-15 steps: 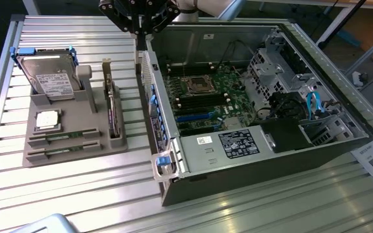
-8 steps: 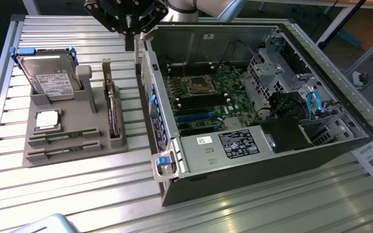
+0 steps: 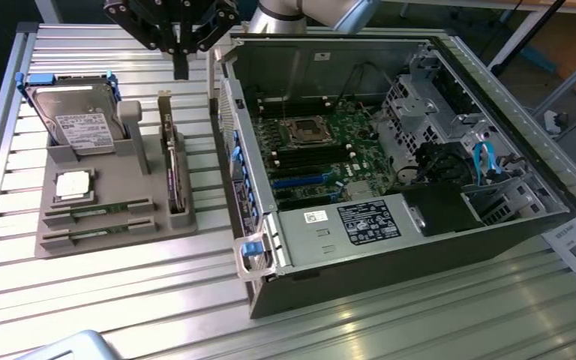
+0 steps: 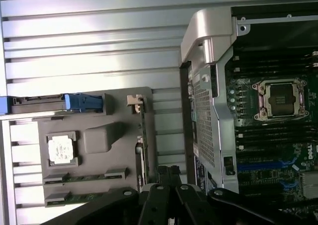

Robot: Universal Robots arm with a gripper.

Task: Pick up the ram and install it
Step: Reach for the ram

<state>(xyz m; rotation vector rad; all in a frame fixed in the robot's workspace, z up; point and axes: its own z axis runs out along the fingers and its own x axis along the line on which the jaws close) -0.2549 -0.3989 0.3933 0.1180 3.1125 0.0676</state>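
Two ram sticks lie flat in slots at the front of the grey holder (image 3: pixel 118 191): one ram stick (image 3: pixel 100 210) (image 4: pixel 85 177) and a second (image 3: pixel 98 230) (image 4: pixel 79 197) just in front of it. My gripper (image 3: pixel 181 69) (image 4: pixel 169 174) hangs high above the table, between the holder and the open computer case (image 3: pixel 368 247). Its black fingers are shut together with nothing between them. It is well apart from the ram sticks. Inside the case, the motherboard's dark memory slots (image 3: pixel 308 159) (image 4: pixel 271 135) lie beside the processor socket (image 3: pixel 303 131).
The holder also carries a hard drive (image 3: pixel 76 120) with blue clips, a square silver processor chip (image 3: pixel 73 185) and an upright expansion card (image 3: pixel 173 172). The case's raised side wall (image 3: pixel 238 165) stands between holder and motherboard. Everything rests on a ribbed metal table (image 3: pixel 118 292).
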